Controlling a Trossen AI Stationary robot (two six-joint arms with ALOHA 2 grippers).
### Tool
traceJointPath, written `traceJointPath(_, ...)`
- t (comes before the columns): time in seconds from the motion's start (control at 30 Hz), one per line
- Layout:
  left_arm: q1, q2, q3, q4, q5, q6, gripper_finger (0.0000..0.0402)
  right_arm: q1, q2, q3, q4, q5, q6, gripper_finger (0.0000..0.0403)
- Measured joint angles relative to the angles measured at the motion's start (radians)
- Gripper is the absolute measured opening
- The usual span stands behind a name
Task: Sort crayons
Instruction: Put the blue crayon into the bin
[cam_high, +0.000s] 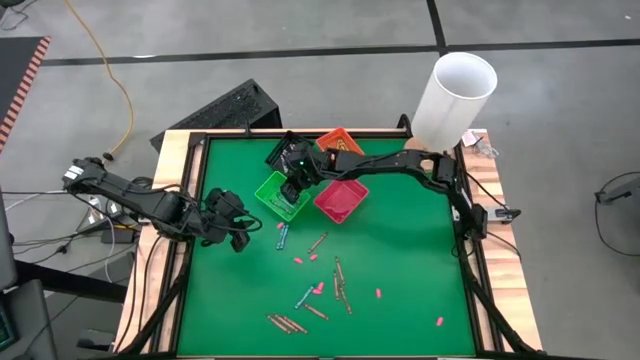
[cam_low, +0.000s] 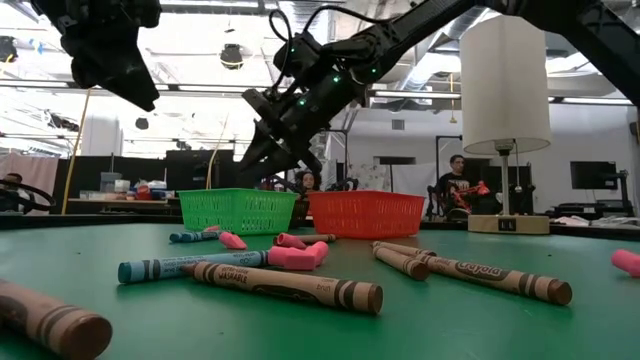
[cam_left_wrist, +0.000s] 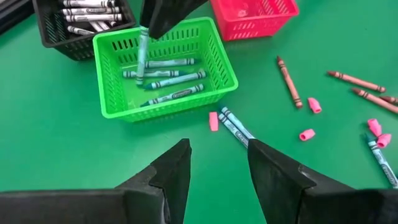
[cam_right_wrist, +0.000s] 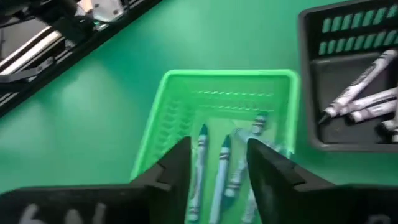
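Observation:
Crayons lie scattered on the green table: brown ones (cam_high: 340, 285), more brown ones (cam_high: 285, 322) and three blue ones (cam_left_wrist: 233, 127). My right gripper (cam_right_wrist: 217, 165) hangs open over the green basket (cam_left_wrist: 165, 68), which holds several blue crayons (cam_left_wrist: 168, 81). Just under its fingertips (cam_left_wrist: 155, 28) a blue crayon (cam_left_wrist: 142, 56) stands upright and blurred, its lower end inside the basket. My left gripper (cam_left_wrist: 217, 165) is open with nothing between its fingers, above the table's left part (cam_high: 238, 235), short of the blue crayons. My right gripper has its fingers apart over the green basket, slanting down from the table's right. The upright blue crayon's upper end (cam_left_wrist: 143, 31) reaches up to the fingertips. Whether a finger touches it, I cannot tell.
A black basket (cam_left_wrist: 81, 25) with white crayons stands beside the green one, with a red basket (cam_high: 340, 200) and an orange one (cam_high: 338, 140) close by. A tall white cylinder (cam_high: 455, 95) stands at the far right corner. Pink bits (cam_high: 300, 260) lie among the crayons.

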Motion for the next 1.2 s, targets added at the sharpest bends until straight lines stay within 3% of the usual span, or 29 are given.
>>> traceJointPath(0.13,0.000,0.000,0.000,0.000,0.002,-0.019,0.0148,-0.009,-0.065,0.009,-0.026,-0.045,-0.001,0.0172)
traceJointPath(0.33,0.000,0.070,0.000,0.014,-0.007,-0.112,0.0148,-0.050,-0.318,0.072,-0.173,-0.025,-0.085,0.0166)
traceJointPath(0.57,0.003,0.312,0.000,0.198,0.012,-0.177,0.0148,-0.068,-0.666,0.086,-0.269,0.169,-0.177,0.0154)
traceJointPath(0.77,0.009,0.485,0.000,0.286,0.112,-0.327,0.0148,-0.057,-0.877,0.086,-0.369,0.365,-0.206,0.0153)
traceJointPath(1.0,0.019,0.626,0.000,0.374,0.139,-0.430,0.0148,-0.014,-0.991,0.085,-0.520,0.463,-0.160,0.0153)
traceJointPath(1.2,0.061,0.655,0.000,0.423,0.129,-0.439,0.0148,0.035,-0.998,0.084,-0.636,0.478,-0.089,0.0153)
